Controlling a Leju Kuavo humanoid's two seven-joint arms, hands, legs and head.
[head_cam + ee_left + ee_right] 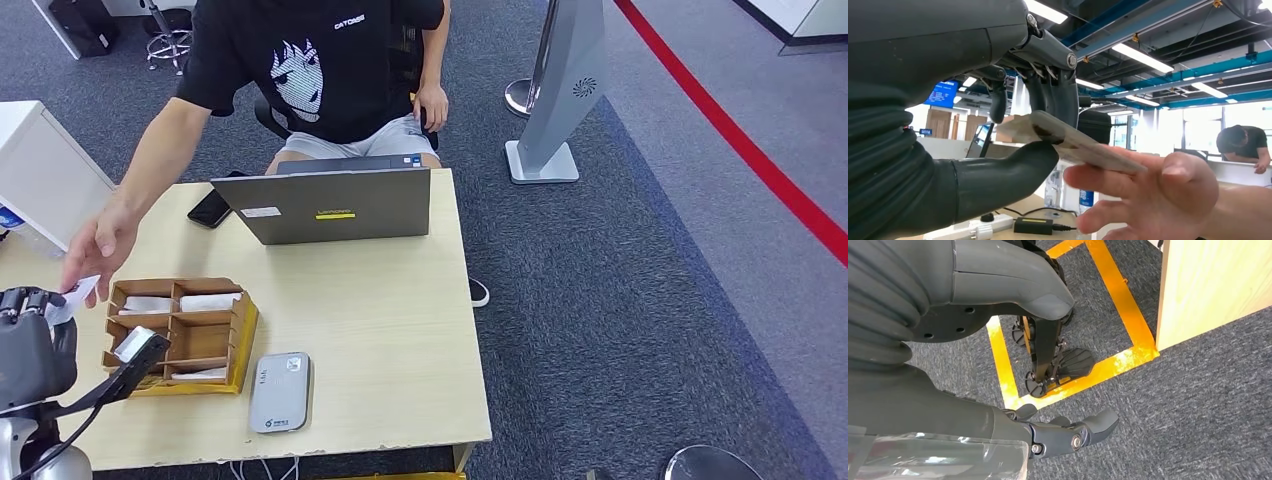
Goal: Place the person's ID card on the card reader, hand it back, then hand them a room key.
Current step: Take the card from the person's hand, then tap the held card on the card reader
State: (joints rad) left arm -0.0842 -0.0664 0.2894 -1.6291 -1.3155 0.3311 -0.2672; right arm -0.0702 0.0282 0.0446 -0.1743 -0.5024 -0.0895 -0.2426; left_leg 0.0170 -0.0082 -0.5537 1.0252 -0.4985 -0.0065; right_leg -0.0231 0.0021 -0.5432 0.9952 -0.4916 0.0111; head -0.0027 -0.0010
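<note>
Over the light wood table [380, 330], at its edge beside the box of room keys [180, 335], my left hand [1013, 125] pinches the ID card [1073, 142] while the person's hand [1143, 195] holds its other end, so it passes safely, and my right hand [1063, 432] hangs loose, holding nothing.

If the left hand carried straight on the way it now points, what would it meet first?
Probably the person's hand: the left hand pinches the card, whose far end already lies on that hand's fingers.
</note>
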